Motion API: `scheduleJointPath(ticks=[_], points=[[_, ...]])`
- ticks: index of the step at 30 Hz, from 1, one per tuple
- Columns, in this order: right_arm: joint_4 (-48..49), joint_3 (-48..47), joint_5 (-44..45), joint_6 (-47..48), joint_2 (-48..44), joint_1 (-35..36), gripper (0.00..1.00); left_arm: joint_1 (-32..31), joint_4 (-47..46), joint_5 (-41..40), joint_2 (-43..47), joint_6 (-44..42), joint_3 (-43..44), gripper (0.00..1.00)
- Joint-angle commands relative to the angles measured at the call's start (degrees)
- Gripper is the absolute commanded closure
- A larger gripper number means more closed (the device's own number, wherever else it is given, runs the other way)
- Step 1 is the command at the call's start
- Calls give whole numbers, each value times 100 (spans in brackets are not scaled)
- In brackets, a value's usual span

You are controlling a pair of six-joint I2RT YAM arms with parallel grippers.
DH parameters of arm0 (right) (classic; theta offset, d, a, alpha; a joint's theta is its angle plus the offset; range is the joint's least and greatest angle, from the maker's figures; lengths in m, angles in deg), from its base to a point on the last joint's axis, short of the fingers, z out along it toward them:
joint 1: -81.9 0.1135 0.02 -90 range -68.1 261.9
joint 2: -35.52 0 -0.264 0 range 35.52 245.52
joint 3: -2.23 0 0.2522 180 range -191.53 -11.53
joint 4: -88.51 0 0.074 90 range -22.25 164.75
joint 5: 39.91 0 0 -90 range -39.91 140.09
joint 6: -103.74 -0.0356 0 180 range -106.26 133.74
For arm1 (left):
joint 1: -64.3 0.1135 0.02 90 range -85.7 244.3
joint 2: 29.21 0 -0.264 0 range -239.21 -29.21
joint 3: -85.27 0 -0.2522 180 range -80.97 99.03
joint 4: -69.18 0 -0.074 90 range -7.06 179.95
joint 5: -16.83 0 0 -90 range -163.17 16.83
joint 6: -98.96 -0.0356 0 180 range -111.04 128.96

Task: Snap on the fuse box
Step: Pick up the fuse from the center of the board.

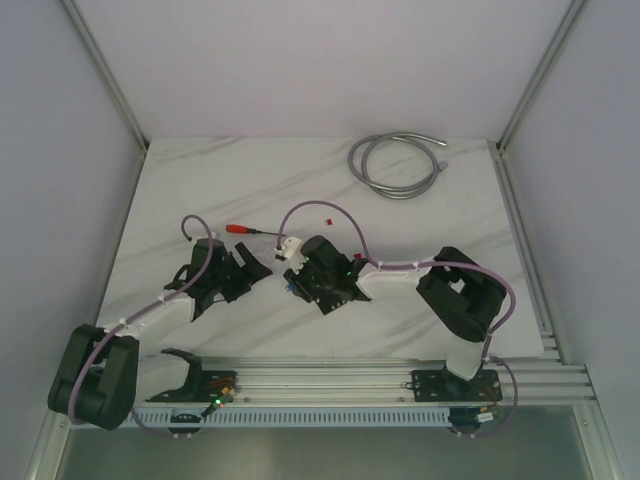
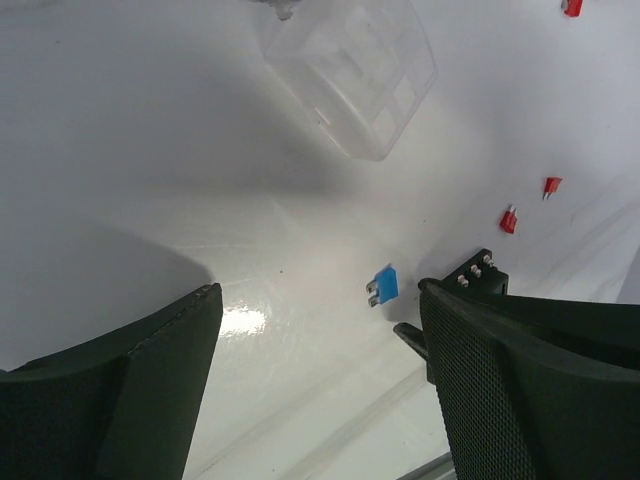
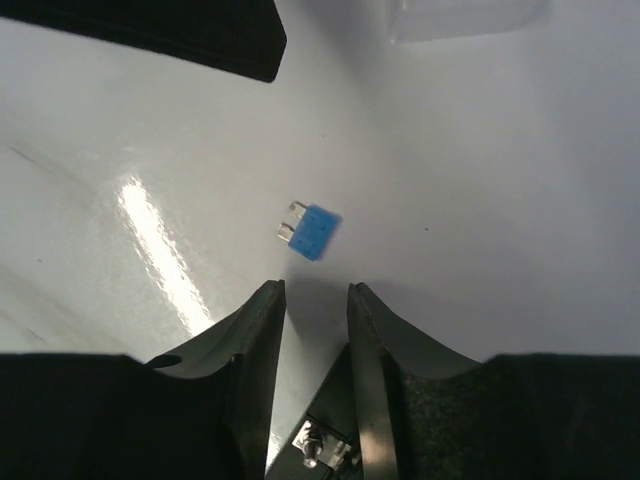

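The fuse box [image 3: 330,440] is a black block with metal terminals, on the table beneath my right gripper [image 3: 315,290], which is part open and empty. It also shows in the left wrist view [image 2: 478,272], just past my left gripper's right finger. A loose blue fuse [image 3: 312,230] lies on the table just ahead of the right fingertips. My left gripper [image 2: 320,288] is wide open and empty, low over the table, with the blue fuse [image 2: 383,285] near its right finger. From above, both grippers [image 1: 250,268] [image 1: 292,278] nearly meet at mid-table.
A clear plastic cover [image 2: 350,70] lies beyond the left gripper. Small red fuses [image 2: 509,219] [image 2: 551,185] lie to the right. A red-handled screwdriver [image 1: 240,229] lies behind the grippers. A coiled grey hose [image 1: 395,165] is at the back right.
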Motion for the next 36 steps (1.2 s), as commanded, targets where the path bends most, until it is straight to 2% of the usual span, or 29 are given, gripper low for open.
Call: scheduleJointPath(ticks=[1,8,14,19,24,31,36], points=[[466,-35,-53,-791,21,64,60,111,48,-207,115,55,-130,10],[404,-257,439,-1066,360,169,64,154,203,-353,255,20,-160,7],[192,-389,746,-1023,559,209,74,155,252,-326,251,-6,-131,4],[-184,-502,1342,-809,651,195,80,145,255,-294,231,-5,-124,4],[-522,-483,1789,-472,623,46,82,132,248,-265,249,-5,-97,4],[-918,-457,1957,86,454,-434,83,72,255,-228,218,-16,-52,3],[-955,-419,2078,316,295,-785,80,4,249,-237,167,-25,0,3]])
